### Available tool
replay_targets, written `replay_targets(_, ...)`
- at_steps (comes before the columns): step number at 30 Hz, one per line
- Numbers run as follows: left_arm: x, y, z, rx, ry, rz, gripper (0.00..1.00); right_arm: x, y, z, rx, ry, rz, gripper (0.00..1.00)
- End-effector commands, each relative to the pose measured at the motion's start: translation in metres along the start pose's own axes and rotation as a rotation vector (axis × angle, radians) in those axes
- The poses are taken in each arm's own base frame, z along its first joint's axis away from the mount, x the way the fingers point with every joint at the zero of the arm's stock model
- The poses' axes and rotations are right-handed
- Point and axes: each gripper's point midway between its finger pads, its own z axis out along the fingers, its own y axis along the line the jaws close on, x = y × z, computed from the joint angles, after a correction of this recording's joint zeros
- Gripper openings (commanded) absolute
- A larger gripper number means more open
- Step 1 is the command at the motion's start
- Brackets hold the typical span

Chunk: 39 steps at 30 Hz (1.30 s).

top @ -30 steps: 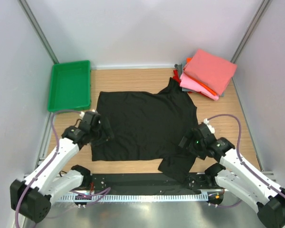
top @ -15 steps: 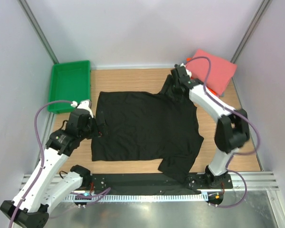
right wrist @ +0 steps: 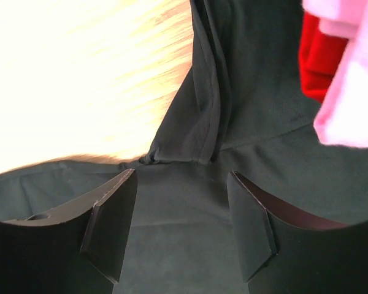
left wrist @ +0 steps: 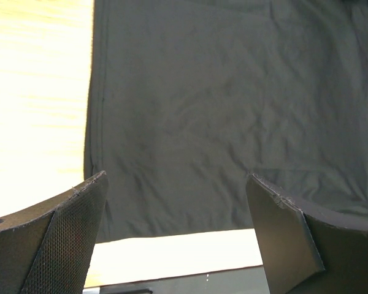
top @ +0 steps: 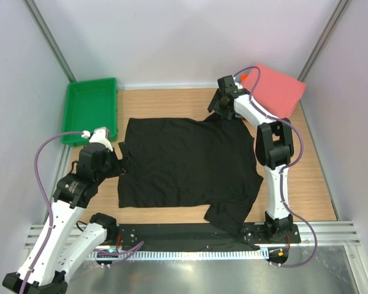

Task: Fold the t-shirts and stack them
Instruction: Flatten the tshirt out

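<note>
A plain black t-shirt lies spread flat on the wooden table. Its far sleeve is bunched beside the stack, and its near sleeve lies by the front edge. My left gripper is open and empty, hovering above the shirt's left edge. My right gripper is open and empty just above the bunched far sleeve. The folded t-shirts are stacked at the back right, salmon-pink on top. The right wrist view shows a red one and a pink one.
A green plastic tray stands at the back left, beside the shirt's far left corner. The enclosure walls close in on three sides. Bare wood shows left of the shirt, and a metal rail runs along the front edge.
My right arm swung from the near right sleeve across to the far sleeve by the stack. My left gripper drew back slightly toward the shirt's left edge. The shirt lies as before.
</note>
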Motion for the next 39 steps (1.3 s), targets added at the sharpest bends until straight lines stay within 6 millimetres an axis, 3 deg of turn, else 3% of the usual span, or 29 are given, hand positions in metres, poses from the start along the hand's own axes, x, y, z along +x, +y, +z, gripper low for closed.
replay_targets(1, -0.011, -0.004, 0.002, 0.033, -0.041, -0.005, 0.94, -0.021, 0.011, 0.000, -0.026, -0.063, 0.004, 0.65)
replay_targets(5, -0.009, -0.004, 0.003, 0.035, -0.034, -0.005, 0.94, -0.018, 0.012, 0.014, -0.028, -0.049, 0.006, 0.56)
replay_targets(18, -0.009, -0.002, 0.005, 0.025, -0.032, -0.009, 0.93, -0.024, 0.020, 0.031, -0.061, -0.058, 0.011, 0.44)
replay_targets(22, -0.009, -0.002, 0.005, 0.024, -0.033, -0.010, 0.93, -0.031, 0.039, 0.038, -0.129, -0.058, 0.010, 0.43)
replay_targets(24, -0.010, -0.001, 0.005, 0.022, -0.036, -0.011, 0.93, -0.046, 0.061, 0.038, -0.207, -0.092, 0.009, 0.43)
replay_targets(25, -0.010, -0.001, 0.005, 0.021, -0.037, -0.010, 0.93, -0.039, 0.068, 0.049, -0.246, -0.063, 0.003, 0.42)
replay_targets(27, -0.010, 0.000, 0.005, 0.017, -0.038, -0.011, 0.93, -0.057, 0.093, 0.046, -0.332, -0.106, 0.014, 0.42)
replay_targets(28, -0.010, 0.000, 0.005, 0.014, -0.038, -0.012, 0.93, -0.049, 0.095, 0.065, -0.347, -0.084, 0.016, 0.42)
replay_targets(30, -0.011, 0.001, 0.005, 0.009, -0.042, -0.013, 0.93, -0.067, 0.125, 0.055, -0.474, -0.121, 0.026, 0.42)
replay_targets(34, -0.011, 0.003, 0.005, 0.001, -0.043, -0.013, 0.93, -0.086, 0.155, 0.038, -0.628, -0.190, 0.004, 0.42)
replay_targets(37, -0.011, 0.004, 0.006, -0.005, -0.042, -0.015, 0.93, -0.112, 0.163, -0.005, -0.648, -0.294, -0.059, 0.45)
replay_targets(38, -0.011, 0.004, 0.006, -0.005, -0.042, -0.015, 0.93, -0.107, 0.154, -0.001, -0.605, -0.289, -0.065, 0.46)
replay_targets(39, -0.010, 0.004, 0.006, -0.005, -0.041, -0.014, 0.93, -0.127, 0.158, -0.041, -0.616, -0.361, -0.071, 0.46)
